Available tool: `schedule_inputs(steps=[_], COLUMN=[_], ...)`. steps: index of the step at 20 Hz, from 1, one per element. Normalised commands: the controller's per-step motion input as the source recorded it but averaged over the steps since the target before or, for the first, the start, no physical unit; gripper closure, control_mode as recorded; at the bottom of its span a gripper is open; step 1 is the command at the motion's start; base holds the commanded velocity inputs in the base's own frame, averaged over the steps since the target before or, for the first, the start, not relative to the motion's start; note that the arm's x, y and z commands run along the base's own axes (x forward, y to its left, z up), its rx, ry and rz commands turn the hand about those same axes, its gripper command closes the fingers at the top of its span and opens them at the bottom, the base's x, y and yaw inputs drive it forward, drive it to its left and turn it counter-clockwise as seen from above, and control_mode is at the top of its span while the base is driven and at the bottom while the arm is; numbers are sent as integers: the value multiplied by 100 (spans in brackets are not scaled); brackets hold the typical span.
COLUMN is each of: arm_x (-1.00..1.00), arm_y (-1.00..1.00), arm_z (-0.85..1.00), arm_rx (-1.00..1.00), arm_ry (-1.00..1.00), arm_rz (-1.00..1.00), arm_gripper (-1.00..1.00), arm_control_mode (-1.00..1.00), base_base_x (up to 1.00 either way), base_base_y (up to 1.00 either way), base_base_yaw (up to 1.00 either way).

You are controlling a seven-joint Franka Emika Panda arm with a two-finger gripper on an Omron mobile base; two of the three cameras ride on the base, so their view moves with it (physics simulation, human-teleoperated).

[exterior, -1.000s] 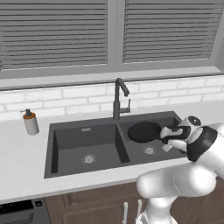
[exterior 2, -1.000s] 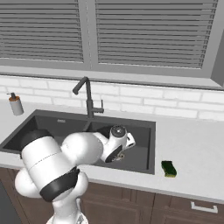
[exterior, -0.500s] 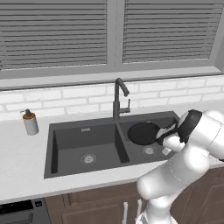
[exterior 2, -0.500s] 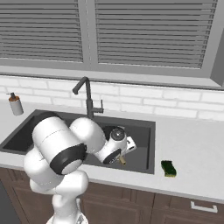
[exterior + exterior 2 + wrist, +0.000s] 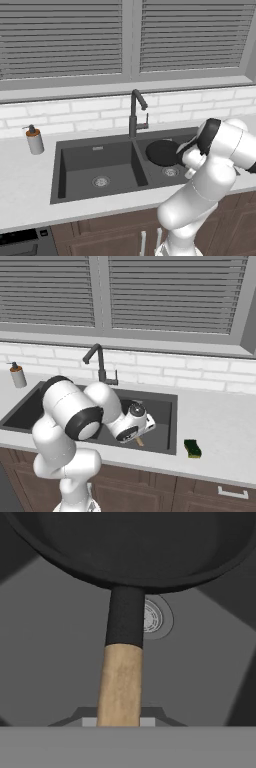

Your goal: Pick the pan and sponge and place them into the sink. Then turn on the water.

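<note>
Home kitchen, rendered. Dark double-basin sink (image 5: 75, 155) set into a light grey countertop (image 5: 25, 200), centre of the left base view, with round metal drains (image 5: 101, 181) and a tall dark gooseneck faucet (image 5: 134, 112) behind the divider. White brick-tile backsplash (image 5: 75, 112) runs across mid-frame, with a wide window with closed slatted blinds (image 5: 60, 37) across the top. Soap dispenser (image 5: 34, 139) on the counter at left. Brown wood cabinet fronts (image 5: 200, 496) with metal handles along the bottom of the right base view; a dark appliance panel (image 5: 20, 242) at lower left of the left base view. Black frying pan (image 5: 161, 151) over the right basin and a green sponge (image 5: 192, 448) on the counter, lower right of the right base view.
</note>
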Motion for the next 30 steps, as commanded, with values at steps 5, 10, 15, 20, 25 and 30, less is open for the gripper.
schedule_inputs(steps=[5,10,15,20,25,30], arm_x=[1,0,0,0,-2,-7], arm_y=[-13,-30,-53,-40,2,21], arm_z=[0,0,0,0,0,0], arm_rx=[0,0,0,0,0,-1], arm_ry=[0,-1,-2,-4,-2,0], arm_rz=[18,17,8,11,23,20], arm_gripper=[100,100,100,100,100,100], arm_control_mode=[-100,-100,-100,-100,-100,-100], base_base_x=[0,0,0,0,0,0], base_base_y=[0,0,0,0,0,0], base_base_yaw=[0,0,0,0,0,0])
